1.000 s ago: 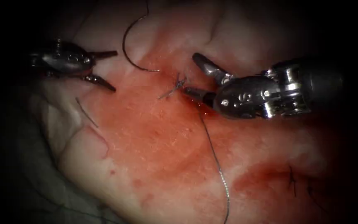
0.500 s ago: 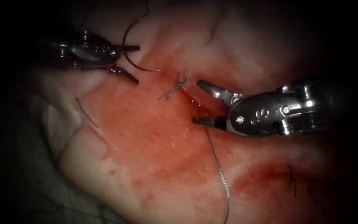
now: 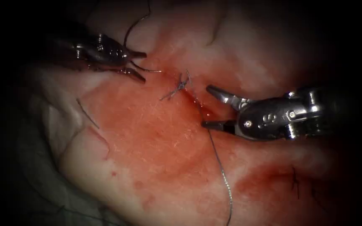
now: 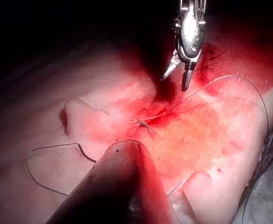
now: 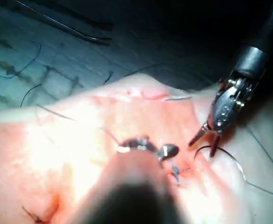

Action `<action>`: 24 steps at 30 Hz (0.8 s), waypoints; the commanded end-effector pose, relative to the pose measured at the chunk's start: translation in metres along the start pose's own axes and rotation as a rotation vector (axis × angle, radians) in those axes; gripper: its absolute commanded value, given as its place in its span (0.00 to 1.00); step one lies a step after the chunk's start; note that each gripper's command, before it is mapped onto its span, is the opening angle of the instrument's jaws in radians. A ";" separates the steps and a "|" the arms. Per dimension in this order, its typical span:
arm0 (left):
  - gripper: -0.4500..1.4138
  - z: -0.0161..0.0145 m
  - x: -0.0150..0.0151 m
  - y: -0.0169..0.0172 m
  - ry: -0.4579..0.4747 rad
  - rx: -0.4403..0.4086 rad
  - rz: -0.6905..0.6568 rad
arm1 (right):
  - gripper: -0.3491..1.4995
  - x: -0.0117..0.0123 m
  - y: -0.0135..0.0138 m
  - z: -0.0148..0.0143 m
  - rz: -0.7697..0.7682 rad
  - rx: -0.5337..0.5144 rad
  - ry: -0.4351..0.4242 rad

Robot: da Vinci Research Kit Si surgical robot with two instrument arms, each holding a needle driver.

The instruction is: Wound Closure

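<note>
We see the left hand [image 3: 137,65] open around the needle [image 3: 141,68], which lies on the tissue [image 3: 156,142] left of the cut [image 3: 197,104]; we cannot tell if the jaws touch it. The right hand [image 3: 209,106] is open and holds nothing. Between its jaws is the cut, and the thread [image 3: 221,167] runs just beside its lower jaw. The knot [image 3: 180,86] sits between both hands.

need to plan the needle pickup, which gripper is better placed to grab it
Left. The left gripper is open right at the needle, which lies on the tissue left of the cut. The right gripper, open, holds nothing, farther off.
</note>
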 end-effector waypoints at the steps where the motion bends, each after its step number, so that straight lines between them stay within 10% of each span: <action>1: 0.43 0.0011 -0.0001 0.0005 -0.012 -0.004 0.004 | 0.94 0.0002 -0.0005 0.0007 0.001 0.001 0.002; 8: 0.18 0.0016 0.0001 0.0000 -0.021 -0.005 0.004 | 0.88 0.0002 -0.0004 0.0005 0.007 0.003 0.004; 11: 0.13 0.0006 0.0007 -0.0011 0.047 0.031 -0.030 | 0.59 -0.0005 -0.0002 -0.0004 0.109 0.038 0.014; 18: 0.00 -0.0015 0.0032 -0.0008 0.213 0.026 -0.001 | 0.55 -0.0033 0.0017 -0.0014 0.260 0.052 0.054; 24: 0.00 -0.0028 0.0067 0.0028 0.427 -0.162 0.148 | 0.58 -0.0061 0.0035 -0.0022 0.416 0.065 0.133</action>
